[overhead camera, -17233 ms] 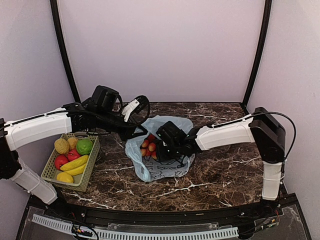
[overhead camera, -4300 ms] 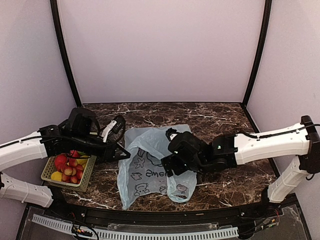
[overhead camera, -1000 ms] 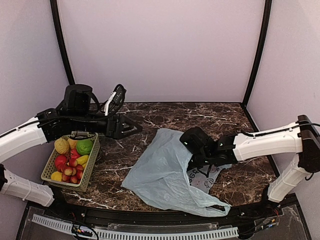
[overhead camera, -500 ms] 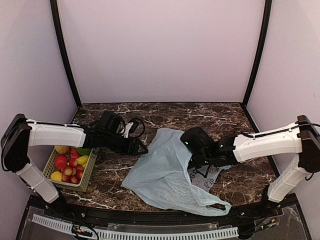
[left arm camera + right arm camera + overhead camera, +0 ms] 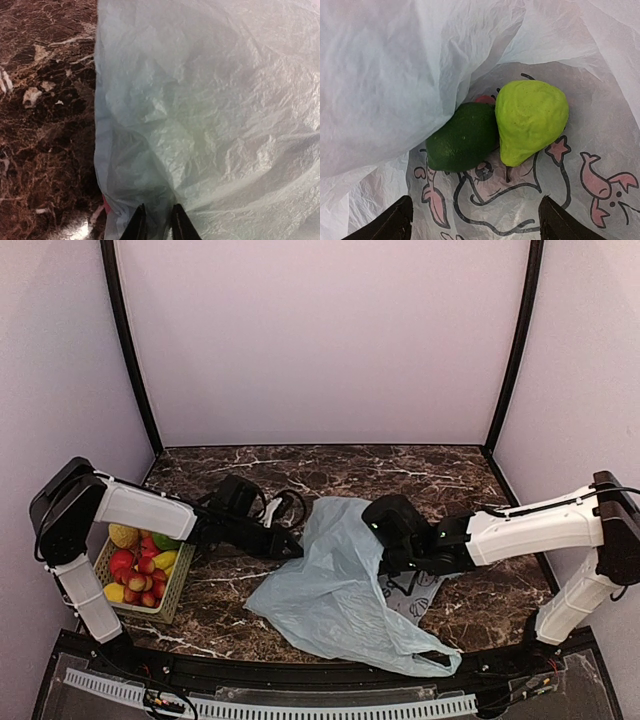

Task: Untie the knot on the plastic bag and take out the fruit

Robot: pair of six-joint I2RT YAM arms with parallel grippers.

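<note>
The pale blue-green plastic bag [image 5: 330,590] lies flattened and crinkled across the middle of the table. No knot shows on it. My left gripper [image 5: 296,551] is at the bag's left edge, and in the left wrist view its narrow fingers [image 5: 140,225] are closing on a fold of the plastic bag [image 5: 200,110]. My right gripper [image 5: 395,555] reaches into the bag's opening. In the right wrist view it [image 5: 477,227] stands wide open above two fruit on the printed plastic: a dark green one [image 5: 462,137] and a bright lime-green one [image 5: 530,117]. A bit of red fruit [image 5: 485,99] peeks out behind them.
A green basket [image 5: 178,585] at the table's left edge holds small red fruit, a banana, a brown one and a green one. The left arm stretches low just past it. A bag handle loop [image 5: 440,655] trails toward the front edge. Purple walls enclose three sides.
My left arm came down at the bag's left edge, and its jaws are closing on the plastic. The right arm rose and shifted a little; the bag barely moved.
</note>
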